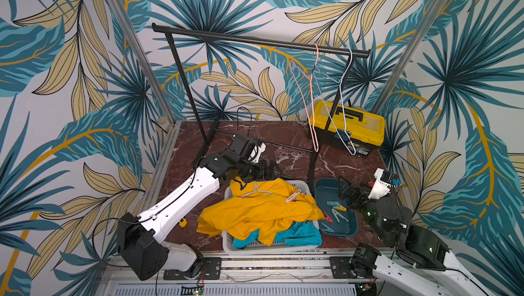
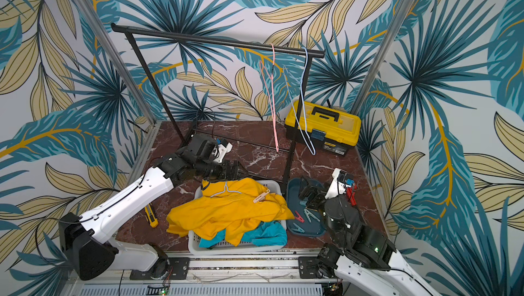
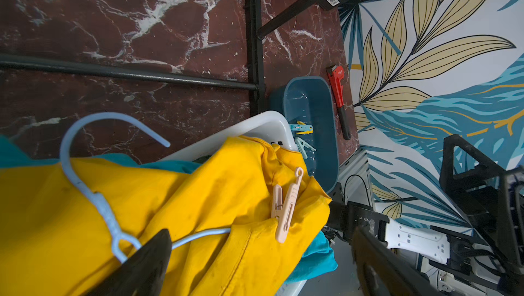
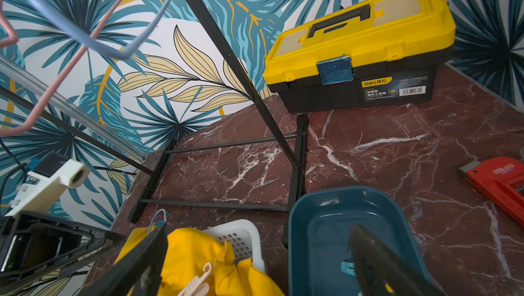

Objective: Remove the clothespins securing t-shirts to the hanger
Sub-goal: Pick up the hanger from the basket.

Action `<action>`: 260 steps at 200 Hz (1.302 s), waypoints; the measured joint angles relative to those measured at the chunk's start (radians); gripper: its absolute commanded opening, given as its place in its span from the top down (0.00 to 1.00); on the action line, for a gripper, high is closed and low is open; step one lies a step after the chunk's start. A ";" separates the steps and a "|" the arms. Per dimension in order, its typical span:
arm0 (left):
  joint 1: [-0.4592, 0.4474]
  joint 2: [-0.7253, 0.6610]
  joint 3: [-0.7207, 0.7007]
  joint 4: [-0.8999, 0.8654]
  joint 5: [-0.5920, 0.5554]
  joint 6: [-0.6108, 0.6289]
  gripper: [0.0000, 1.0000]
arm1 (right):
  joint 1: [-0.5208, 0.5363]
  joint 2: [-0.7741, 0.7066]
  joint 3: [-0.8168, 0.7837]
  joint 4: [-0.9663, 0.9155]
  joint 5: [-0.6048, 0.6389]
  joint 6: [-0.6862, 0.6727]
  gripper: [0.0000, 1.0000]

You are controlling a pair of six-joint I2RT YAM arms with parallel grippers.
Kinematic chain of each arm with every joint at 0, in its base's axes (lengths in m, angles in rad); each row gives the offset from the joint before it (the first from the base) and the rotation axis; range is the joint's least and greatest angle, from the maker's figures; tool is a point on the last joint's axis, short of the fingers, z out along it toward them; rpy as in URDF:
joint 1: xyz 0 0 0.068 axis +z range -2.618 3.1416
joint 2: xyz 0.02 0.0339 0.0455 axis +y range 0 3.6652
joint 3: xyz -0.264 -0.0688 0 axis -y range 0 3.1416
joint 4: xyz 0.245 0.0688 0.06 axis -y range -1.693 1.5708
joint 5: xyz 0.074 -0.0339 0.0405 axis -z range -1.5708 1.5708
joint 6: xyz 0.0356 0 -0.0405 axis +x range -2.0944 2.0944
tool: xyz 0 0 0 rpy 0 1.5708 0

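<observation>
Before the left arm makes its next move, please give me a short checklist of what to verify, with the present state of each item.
1. Left gripper open and empty: ok.
2. Right gripper open and empty, above the dark teal bin: ok.
3. Yellow t-shirt free of pegs: not ok; the tan clothespin still clips it.
4. Tan clothespin exposed on top of the cloth: ok.
5. Tan clothespin also grips the light blue hanger under the cloth: cannot tell.

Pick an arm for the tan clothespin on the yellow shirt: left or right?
Left, probably. The left fingers, open, hang over the yellow shirt near the tan clothespin; the right fingers are over the teal tray.
</observation>
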 measured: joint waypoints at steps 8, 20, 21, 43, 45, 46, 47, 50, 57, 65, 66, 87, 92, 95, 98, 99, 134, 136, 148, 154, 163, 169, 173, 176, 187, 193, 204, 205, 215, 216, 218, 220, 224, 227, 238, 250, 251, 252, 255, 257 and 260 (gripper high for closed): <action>0.008 0.000 0.000 -0.007 0.001 0.001 0.00 | 0.000 0.000 -0.003 -0.001 0.000 0.003 0.00; 0.023 0.000 0.000 -0.016 0.001 0.004 0.00 | 0.000 -0.001 -0.016 -0.001 0.001 0.009 0.01; 0.024 0.000 0.000 -0.018 0.001 0.004 0.00 | 0.000 -0.001 -0.017 -0.001 0.001 0.010 0.01; 0.056 0.000 -0.002 -0.031 0.005 0.003 0.00 | 0.000 -0.002 -0.035 -0.006 0.001 0.016 0.01; 0.060 0.000 -0.003 -0.032 0.006 0.002 0.01 | 0.000 -0.002 -0.036 -0.006 0.001 0.017 0.00; 0.061 -0.001 -0.003 -0.033 0.007 0.002 0.01 | 0.000 -0.002 -0.036 -0.006 0.001 0.018 0.00; 0.063 -0.001 -0.003 -0.033 0.007 0.002 0.00 | 0.000 -0.002 -0.036 -0.006 0.001 0.018 0.00; 0.066 -0.001 -0.005 -0.034 0.008 0.001 0.00 | 0.000 -0.002 -0.036 -0.006 0.001 0.018 0.00; 0.077 -0.001 -0.006 -0.037 0.011 -0.002 0.00 | 0.000 -0.002 -0.036 -0.006 0.003 0.018 0.00; 0.084 -0.001 -0.007 -0.041 0.014 -0.005 0.00 | 0.000 -0.003 -0.036 -0.006 0.004 0.018 0.00; 0.085 -0.001 -0.007 -0.042 0.014 -0.006 0.00 | 0.000 -0.003 -0.036 -0.006 0.004 0.018 0.01; 0.097 -0.001 -0.007 -0.045 0.027 -0.013 0.00 | 0.000 -0.011 -0.036 -0.008 0.008 0.018 0.01; 0.099 -0.001 -0.007 -0.045 0.031 -0.015 0.00 | 0.000 -0.014 -0.036 -0.009 0.010 0.018 0.01; 0.101 -0.001 -0.007 -0.046 0.033 -0.016 0.00 | 0.000 -0.017 -0.036 -0.009 0.011 0.018 0.00; 0.102 -0.001 -0.008 -0.045 0.035 -0.017 0.00 | 0.000 -0.019 -0.036 -0.010 0.011 0.018 0.00; 0.103 -0.002 -0.009 -0.045 0.035 -0.018 0.00 | 0.000 -0.021 -0.036 -0.010 0.012 0.018 0.01; 0.124 -0.019 -0.046 -0.046 0.048 -0.029 0.00 | 0.000 -0.042 -0.045 -0.010 0.023 0.019 0.01; 0.126 -0.019 -0.048 -0.046 0.048 -0.030 0.00 | 0.000 -0.042 -0.047 -0.010 0.023 0.019 0.01; 0.139 -0.022 -0.062 -0.047 0.051 -0.031 0.00 | 0.000 -0.041 -0.055 -0.010 0.023 0.019 0.01; 0.145 -0.022 -0.067 -0.048 0.056 -0.031 0.00 | 0.000 -0.041 -0.058 -0.010 0.023 0.019 0.01; 0.154 -0.021 -0.072 -0.050 0.069 -0.033 0.00 | 0.000 -0.041 -0.062 -0.010 0.023 0.019 0.01; 0.158 -0.019 -0.073 -0.053 0.080 -0.035 0.00 | 0.000 -0.040 -0.063 -0.010 0.023 0.021 0.01; 0.161 -0.017 -0.073 -0.053 0.089 -0.037 0.01 | 0.000 -0.039 -0.064 -0.010 0.023 0.022 0.01; 0.162 -0.016 -0.073 -0.052 0.095 -0.039 0.01 | 0.000 -0.038 -0.064 -0.010 0.023 0.022 0.00; 0.164 -0.007 -0.073 -0.052 0.113 -0.041 0.00 | 0.000 -0.034 -0.064 -0.010 0.023 0.026 0.01; 0.166 -0.001 -0.073 -0.052 0.119 -0.042 0.00 | 0.000 -0.031 -0.064 -0.009 0.023 0.027 0.01; 0.167 0.013 -0.073 -0.052 0.127 -0.042 0.01 | 0.000 -0.026 -0.065 -0.009 0.023 0.030 0.01; 0.167 0.014 -0.073 -0.052 0.128 -0.042 0.01 | 0.000 -0.025 -0.065 -0.009 0.023 0.030 0.01; 0.167 0.023 -0.073 -0.052 0.132 -0.042 0.00 | 0.000 -0.022 -0.065 -0.009 0.023 0.033 0.01; 0.167 0.024 -0.073 -0.052 0.132 -0.042 0.00 | 0.000 -0.021 -0.065 -0.009 0.023 0.033 0.01; 0.167 0.026 -0.073 -0.052 0.132 -0.042 0.00 | 0.000 -0.021 -0.065 -0.008 0.023 0.033 0.01; 0.167 0.027 -0.073 -0.052 0.132 -0.042 0.00 | 0.000 -0.020 -0.066 -0.008 0.023 0.034 0.01; 0.167 0.029 -0.073 -0.052 0.132 -0.042 0.00 | 0.000 -0.019 -0.066 -0.008 0.023 0.034 0.01; 0.167 0.030 -0.073 -0.052 0.132 -0.042 0.00 | 0.000 -0.018 -0.066 -0.007 0.023 0.034 0.01; 0.167 0.031 -0.073 -0.051 0.137 -0.042 0.00 | 0.000 -0.015 -0.066 -0.006 0.023 0.034 0.01; 0.167 0.031 -0.073 -0.045 0.147 -0.044 0.00 | 0.000 -0.014 -0.066 -0.006 0.023 0.034 0.01; 0.167 0.031 -0.073 -0.045 0.148 -0.044 0.00 | 0.000 -0.014 -0.066 -0.006 0.023 0.034 0.01; 0.167 0.031 -0.073 -0.045 0.148 -0.045 0.00 | 0.000 -0.014 -0.066 -0.006 0.023 0.034 0.01; 0.167 0.031 -0.073 -0.043 0.151 -0.046 0.00 | 0.000 -0.014 -0.066 -0.006 0.023 0.034 0.01; 0.167 0.032 -0.073 -0.040 0.153 -0.046 0.00 | 0.000 -0.014 -0.066 -0.006 0.023 0.034 0.01; 0.167 0.033 -0.073 -0.039 0.156 -0.046 0.00 | 0.000 -0.014 -0.066 -0.006 0.023 0.034 0.00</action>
